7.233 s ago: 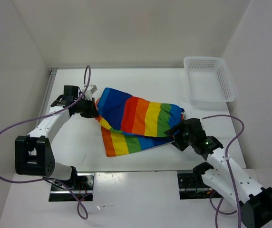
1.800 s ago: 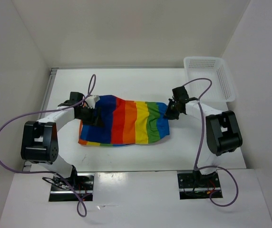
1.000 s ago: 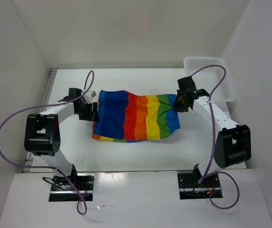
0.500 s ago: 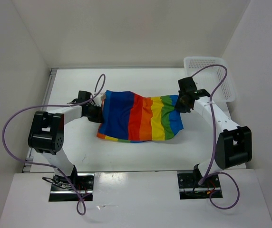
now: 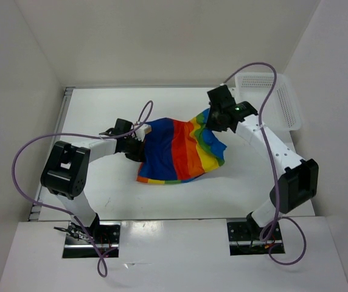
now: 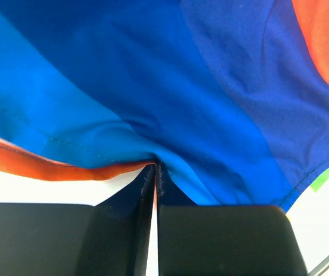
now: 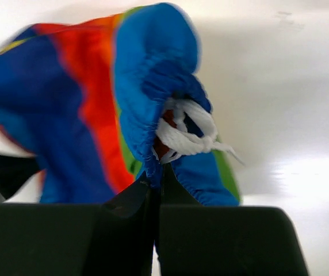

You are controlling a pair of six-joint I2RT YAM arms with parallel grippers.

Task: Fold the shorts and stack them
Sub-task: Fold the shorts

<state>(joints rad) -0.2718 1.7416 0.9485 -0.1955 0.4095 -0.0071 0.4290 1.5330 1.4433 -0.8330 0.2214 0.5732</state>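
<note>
The rainbow-striped shorts [image 5: 180,149] are stretched between my two arms over the middle of the table, their lower part resting on it. My left gripper [image 5: 136,143] is shut on the blue hem at the shorts' left edge; in the left wrist view its jaws [image 6: 155,168] pinch blue fabric [image 6: 170,92]. My right gripper [image 5: 213,119] is raised at the back right, shut on the waistband. The right wrist view shows the gathered blue waistband [image 7: 153,75] and the knotted white drawstring [image 7: 187,135] just above the closed right gripper [image 7: 156,172].
A white mesh basket [image 5: 268,100] stands at the back right corner of the table, close behind the right arm. Purple cables loop over both arms. White walls close in the table on three sides.
The left gripper has shut on the shorts' left edge and moved right. The right gripper has lifted the waistband up and back toward the left, bunching the shorts narrower.
</note>
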